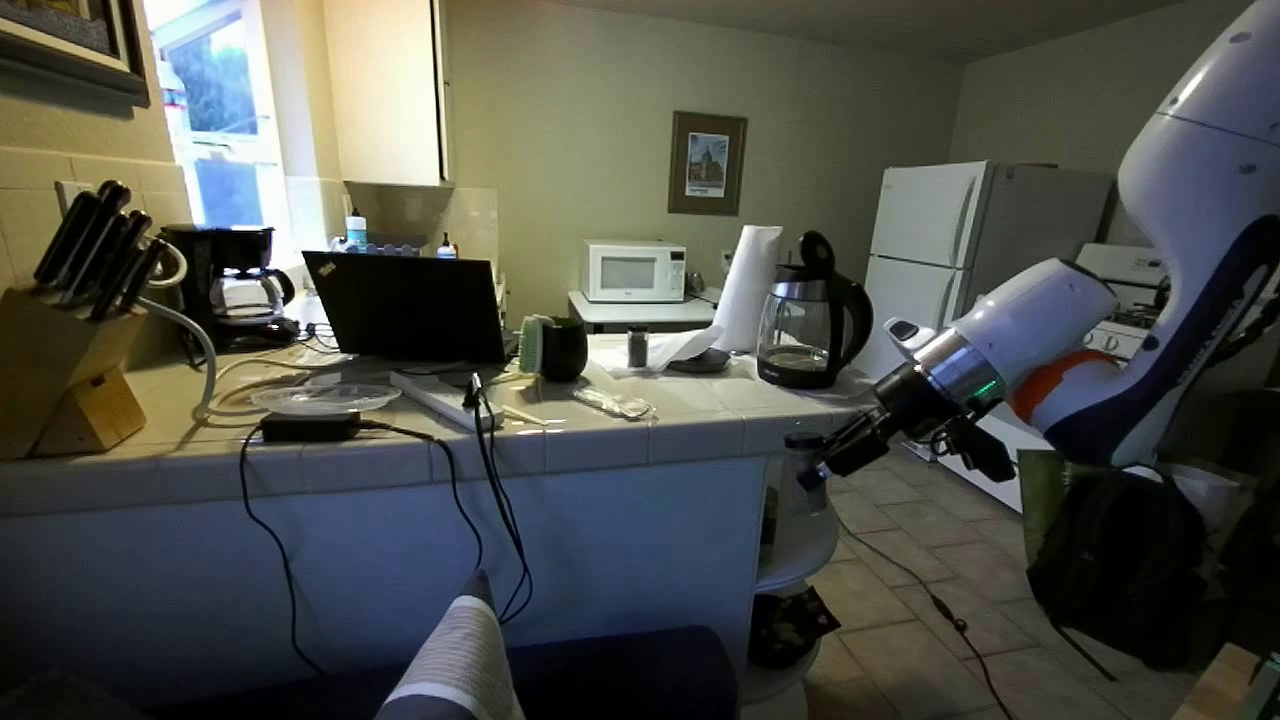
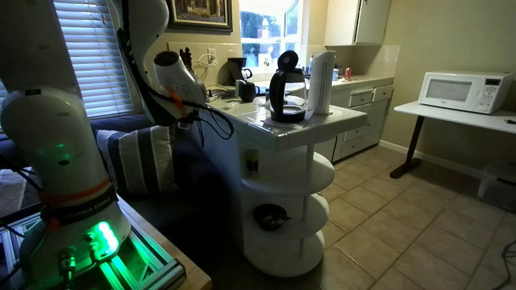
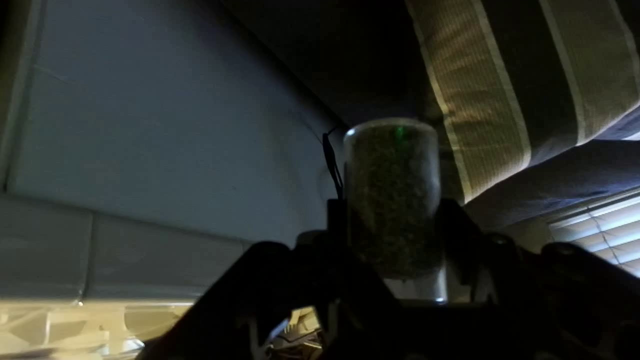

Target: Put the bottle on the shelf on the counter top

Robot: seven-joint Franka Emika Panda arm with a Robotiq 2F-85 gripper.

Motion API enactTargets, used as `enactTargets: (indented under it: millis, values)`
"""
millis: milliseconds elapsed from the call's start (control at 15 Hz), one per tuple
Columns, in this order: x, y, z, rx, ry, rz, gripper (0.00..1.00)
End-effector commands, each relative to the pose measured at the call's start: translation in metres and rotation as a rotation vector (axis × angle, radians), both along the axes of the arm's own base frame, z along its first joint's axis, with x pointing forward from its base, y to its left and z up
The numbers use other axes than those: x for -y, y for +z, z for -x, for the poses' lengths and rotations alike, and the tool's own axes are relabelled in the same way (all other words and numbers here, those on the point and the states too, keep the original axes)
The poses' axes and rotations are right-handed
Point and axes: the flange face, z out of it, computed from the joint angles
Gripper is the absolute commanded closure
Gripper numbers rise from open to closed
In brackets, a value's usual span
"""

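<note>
My gripper (image 1: 815, 474) is shut on a small clear glass bottle (image 1: 803, 462) with a dark cap. In the wrist view the bottle (image 3: 392, 185), filled with dark greenish grains, stands between the two black fingers (image 3: 392, 220). In an exterior view it is beside the right end of the pale tiled counter top (image 1: 690, 408), below its surface level. The counter's edge (image 3: 45, 255) also shows in the wrist view, which looks upside down. The round white shelves (image 2: 288, 175) are at the counter's end. In the other exterior view the arm hides the gripper and held bottle.
A glass kettle (image 1: 800, 378) and paper towel roll (image 1: 750, 290) stand near the counter's end. Another small bottle (image 1: 638, 347), a dark mug (image 1: 563, 350) and a laptop (image 1: 410, 305) are on it. Another bottle (image 2: 252, 161) stands on the upper shelf. Cables (image 1: 510, 530) hang down the front.
</note>
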Motion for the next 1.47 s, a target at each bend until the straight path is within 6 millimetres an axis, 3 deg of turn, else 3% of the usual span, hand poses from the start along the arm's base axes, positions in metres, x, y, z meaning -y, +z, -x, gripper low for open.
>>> enactTargets:
  millis: [0,133,200,400,733,800,1000,1400]
  values:
    - [-0.027,0.036,0.020,0.042,0.033,0.009,0.77]
    - [-0.043,0.053,0.025,0.082,0.037,-0.005,0.77]
    - [-0.030,0.036,0.017,0.051,0.042,-0.007,0.52]
    - [-0.043,0.051,0.023,0.084,0.055,-0.011,0.52]
    - [-0.043,0.052,0.023,0.087,0.054,-0.011,0.52]
    - [-0.043,0.052,0.023,0.087,0.054,-0.011,0.77]
    - [-0.044,0.056,-0.014,0.117,0.014,0.032,0.77]
    - [-0.055,0.071,-0.112,0.199,-0.071,0.061,0.77]
